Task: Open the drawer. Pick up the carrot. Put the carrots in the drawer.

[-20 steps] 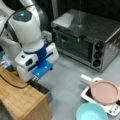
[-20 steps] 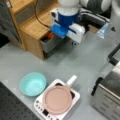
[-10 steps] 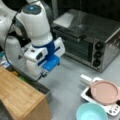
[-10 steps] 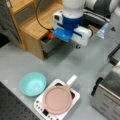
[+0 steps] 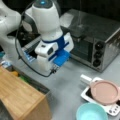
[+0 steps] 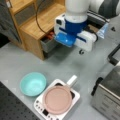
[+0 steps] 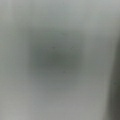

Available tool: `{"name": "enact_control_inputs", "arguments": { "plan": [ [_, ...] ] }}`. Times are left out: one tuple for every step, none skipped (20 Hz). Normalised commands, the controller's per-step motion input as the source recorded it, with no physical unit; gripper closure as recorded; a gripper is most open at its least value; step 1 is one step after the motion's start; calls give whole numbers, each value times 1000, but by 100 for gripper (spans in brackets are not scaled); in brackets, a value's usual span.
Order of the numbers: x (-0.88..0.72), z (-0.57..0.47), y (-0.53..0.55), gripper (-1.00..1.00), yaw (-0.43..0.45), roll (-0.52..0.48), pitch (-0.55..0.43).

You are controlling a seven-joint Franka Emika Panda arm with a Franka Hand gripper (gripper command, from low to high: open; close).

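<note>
A: What changed vs. a sec ago?

B: Arm swung away from the cabinet toward the toaster oven. Gripper [image 5: 53, 70] now hangs well above bare grey table [image 5: 67, 85], at a front view's centre.

A: Jaws?

B: Can't tell, fingers hidden under the white and blue wrist housing in both front views. Wrist view is just a grey blur w/ a dark patch, nothing readable.

A: Drawer and carrot?

B: Drawer [image 6: 48, 43] is pulled out a bit from the wooden cabinet [image 6: 37, 23], at a front view's left. Something orange-red [image 6: 50, 35] shows inside at its edge; can't say it's the carrot. Rest of the drawer is covered by the arm.

A: Other stuff, left to right?

B: Light blue bowl [image 6: 33, 83], then white hotplate [image 6: 40, 108] w/ pink pan [image 6: 58, 100] on it, then toaster oven [image 6: 107, 100], cut off at the right edge. Open grey table lies between drawer front and bowl.
</note>
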Motion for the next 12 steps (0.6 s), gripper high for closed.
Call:
{"name": "enact_control_inputs", "arguments": {
  "plan": [
    [386, 364, 268, -100, -92, 152, 324],
    [373, 353, 289, -100, -100, 115, 335],
    [365, 347, 328, -100, -112, 76, 348],
    [363, 347, 368, -100, -124, 45, 351],
    [361, 345, 408, -100, -138, 27, 345],
    [359, 334, 434, -100, -148, 19, 332],
    [357, 311, 447, -100, -156, 14, 315],
    [350, 278, 443, -100, -153, 11, 299],
    [345, 235, 420, -100, -147, 13, 277],
    [338, 198, 400, -100, -134, 16, 262],
    [326, 161, 352, -100, -125, 12, 249],
    [313, 139, 298, -100, -116, 6, 248]
  ]
}}
